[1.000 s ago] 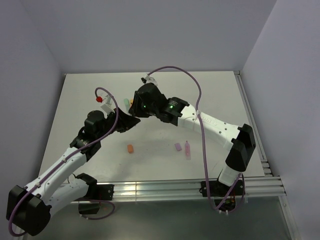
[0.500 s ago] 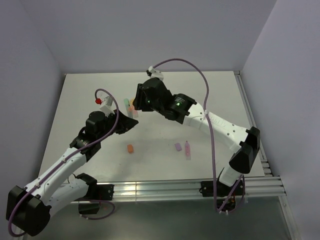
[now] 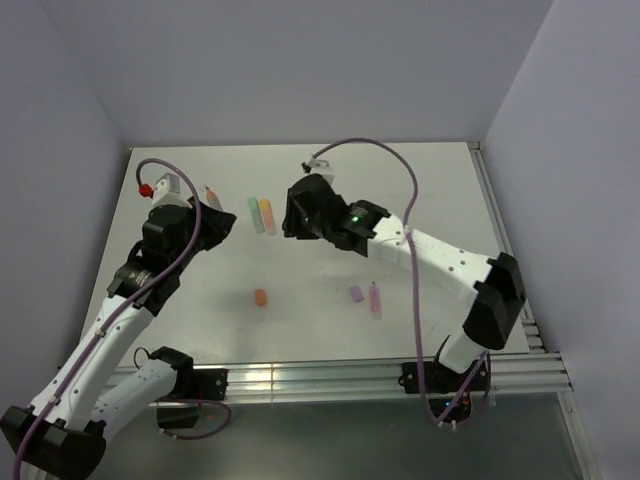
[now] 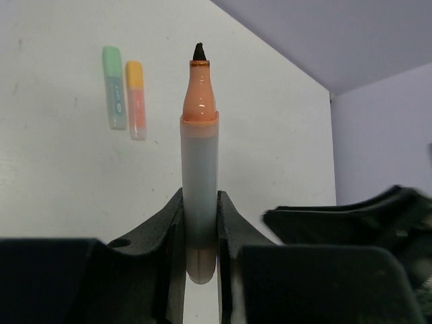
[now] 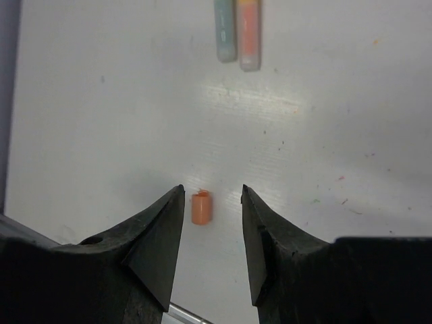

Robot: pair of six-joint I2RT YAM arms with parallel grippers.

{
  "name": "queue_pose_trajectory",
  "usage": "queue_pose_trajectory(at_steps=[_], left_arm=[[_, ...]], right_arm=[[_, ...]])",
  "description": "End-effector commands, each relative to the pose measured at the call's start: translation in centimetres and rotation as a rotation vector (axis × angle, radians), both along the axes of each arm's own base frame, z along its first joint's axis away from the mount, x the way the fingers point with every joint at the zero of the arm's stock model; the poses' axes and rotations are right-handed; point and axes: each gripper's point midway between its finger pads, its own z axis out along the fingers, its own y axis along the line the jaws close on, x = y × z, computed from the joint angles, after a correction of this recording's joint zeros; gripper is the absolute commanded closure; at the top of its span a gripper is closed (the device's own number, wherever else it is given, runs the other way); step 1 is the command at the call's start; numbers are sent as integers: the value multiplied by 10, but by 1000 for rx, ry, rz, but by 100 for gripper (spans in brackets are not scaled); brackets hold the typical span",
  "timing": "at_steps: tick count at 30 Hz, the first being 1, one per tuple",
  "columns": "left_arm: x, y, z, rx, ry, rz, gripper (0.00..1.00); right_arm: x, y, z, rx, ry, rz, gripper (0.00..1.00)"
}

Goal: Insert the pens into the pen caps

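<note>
The left gripper point(image 4: 200, 208) had swung leftward, away from the right gripper point(image 5: 211, 194), clamped on an uncapped orange pen point(image 4: 200, 162), beyond-left of the orange cap point(image 3: 260, 297). The right gripper hung parted and empty beyond that cap, just right of the green pen point(image 3: 253, 212).

Right wrist view crops the green pen point(image 5: 225, 30) and orange pen point(image 5: 249, 34).

Top view: diffuse overhead light falling evenly across table point(image 3: 330, 170); soft faint shadows lying beneath arms; walls taking lilac cast.
Right wrist view: pale glare patch spreading mid-table; right gripper point(image 5: 211, 192) reading near-black, underexposed, edges soft.
Left wrist view: orange pen point(image 4: 200, 155) appearing sharp; right arm point(image 4: 351, 223) smearing into blur at frame edge.
</note>
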Motion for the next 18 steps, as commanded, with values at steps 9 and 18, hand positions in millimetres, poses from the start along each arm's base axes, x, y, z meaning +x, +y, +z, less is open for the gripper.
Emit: queue_pose_trajectory(at_steps=[9,18], left_arm=[[-15,29,24,63,-26,65,100],[-23,31,28,50,-39,65,100]], right_arm=[[-40,75,-102,-135,141,135,54],[-88,118,-122,-115,161,286,61]])
